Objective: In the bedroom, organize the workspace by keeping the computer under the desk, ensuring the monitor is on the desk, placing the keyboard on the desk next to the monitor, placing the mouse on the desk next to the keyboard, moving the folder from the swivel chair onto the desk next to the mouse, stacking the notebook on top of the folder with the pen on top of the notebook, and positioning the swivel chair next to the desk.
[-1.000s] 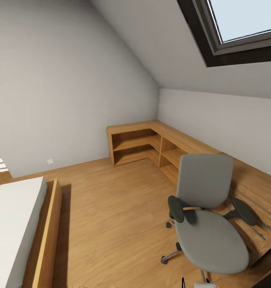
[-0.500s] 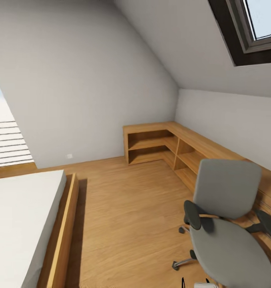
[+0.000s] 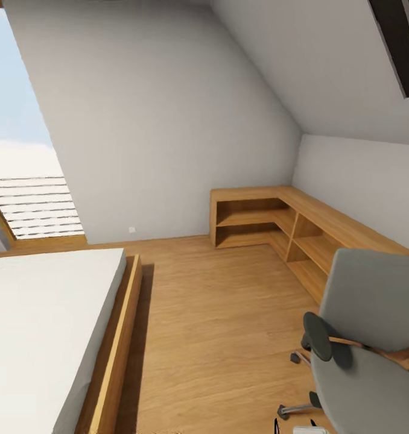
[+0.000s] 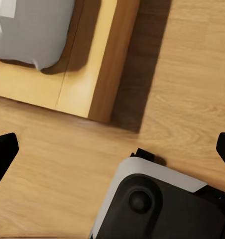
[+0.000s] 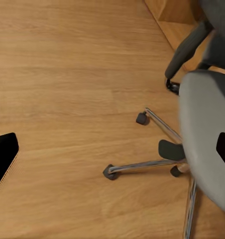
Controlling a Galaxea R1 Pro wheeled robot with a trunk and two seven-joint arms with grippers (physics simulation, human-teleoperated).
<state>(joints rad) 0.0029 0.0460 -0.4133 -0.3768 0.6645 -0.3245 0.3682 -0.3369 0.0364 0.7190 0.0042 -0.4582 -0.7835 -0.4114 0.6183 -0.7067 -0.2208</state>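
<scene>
So far little looks settled: bed [image 3: 41, 325] at lower left, low wooden shelf [image 3: 277, 220] mid-right, swivel chair [image 3: 373, 349] at lower right with a bare seat and no tabletop beside it, both hands spread and empty.

black fingertips [image 4: 4, 152], grey-and-black base [image 4: 157, 201]

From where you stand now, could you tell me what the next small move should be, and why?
Probably turn the base back to the right. The head view takes in the bed, the low wooden shelf unit and bare floor, with the swivel chair cut off at its right edge and its seat bare. No desk or folder shows here, so the workspace likely lies further right.
</scene>
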